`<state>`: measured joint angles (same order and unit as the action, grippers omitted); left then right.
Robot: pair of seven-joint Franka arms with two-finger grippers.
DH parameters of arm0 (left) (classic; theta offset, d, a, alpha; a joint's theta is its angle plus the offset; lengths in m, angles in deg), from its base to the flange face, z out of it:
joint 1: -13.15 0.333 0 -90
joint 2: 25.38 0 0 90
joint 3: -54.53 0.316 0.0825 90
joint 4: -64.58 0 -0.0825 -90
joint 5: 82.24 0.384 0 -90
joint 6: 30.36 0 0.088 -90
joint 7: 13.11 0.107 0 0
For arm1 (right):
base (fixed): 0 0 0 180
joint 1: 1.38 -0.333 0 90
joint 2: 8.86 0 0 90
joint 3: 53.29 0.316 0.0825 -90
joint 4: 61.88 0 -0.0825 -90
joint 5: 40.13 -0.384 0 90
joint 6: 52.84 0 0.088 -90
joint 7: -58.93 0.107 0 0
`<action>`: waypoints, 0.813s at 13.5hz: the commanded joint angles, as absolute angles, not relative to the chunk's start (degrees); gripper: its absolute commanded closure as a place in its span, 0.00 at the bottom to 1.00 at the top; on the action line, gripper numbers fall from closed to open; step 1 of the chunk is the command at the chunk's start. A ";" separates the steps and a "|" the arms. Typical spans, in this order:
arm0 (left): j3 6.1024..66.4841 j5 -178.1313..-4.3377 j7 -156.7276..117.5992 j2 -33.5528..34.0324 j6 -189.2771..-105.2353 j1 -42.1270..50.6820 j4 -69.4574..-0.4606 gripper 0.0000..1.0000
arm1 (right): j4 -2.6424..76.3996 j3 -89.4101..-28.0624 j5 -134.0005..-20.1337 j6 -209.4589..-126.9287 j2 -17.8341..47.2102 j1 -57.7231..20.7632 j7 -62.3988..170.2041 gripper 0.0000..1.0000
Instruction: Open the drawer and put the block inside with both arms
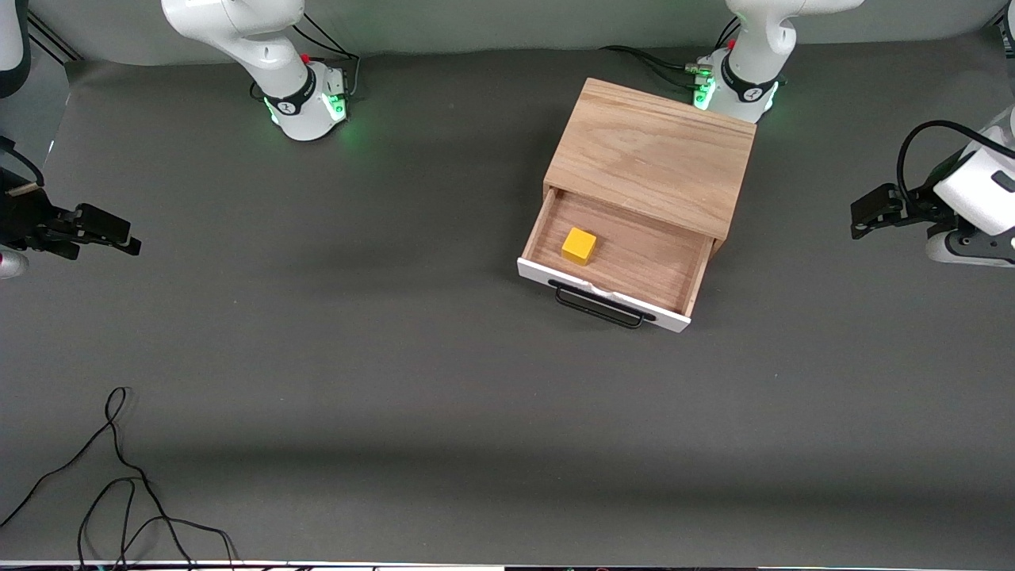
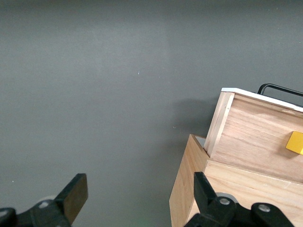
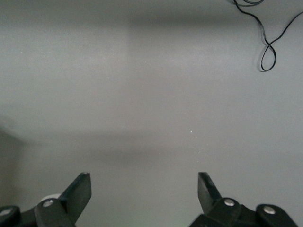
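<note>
The block, a small yellow cube, is seen resting on the wooden floor of the drawer, near the side wall toward the right arm's end of the table and apart from the white front panel. The drawer is pulled well out of the light oak box, and its black bar handle is turned toward the front camera. In the left wrist view the same block is visible inside the open drawer, with nothing touching it. The left gripper is held over the bare grey table at the left arm's end, well apart from the box, and its fingers are spread wide with nothing between them. The right gripper is held over the table at the right arm's end, also well apart from the box; its fingers are likewise parted and empty. A loose black cable is lying on the table toward the right arm's end, nearer to the front camera. It is judged that both steps named in the task are done and the arms are withdrawn to the sides. No further move is called for by the task as worded; if the drawer is to be shut, a push on the white panel is needed.
</note>
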<state>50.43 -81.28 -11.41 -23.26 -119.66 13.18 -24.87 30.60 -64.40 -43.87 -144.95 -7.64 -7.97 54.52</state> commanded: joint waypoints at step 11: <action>50.66 -81.45 -10.48 -24.06 -118.34 12.45 -24.46 0.00 | 29.88 -63.75 -43.21 -143.80 -7.19 -6.92 55.24 0.00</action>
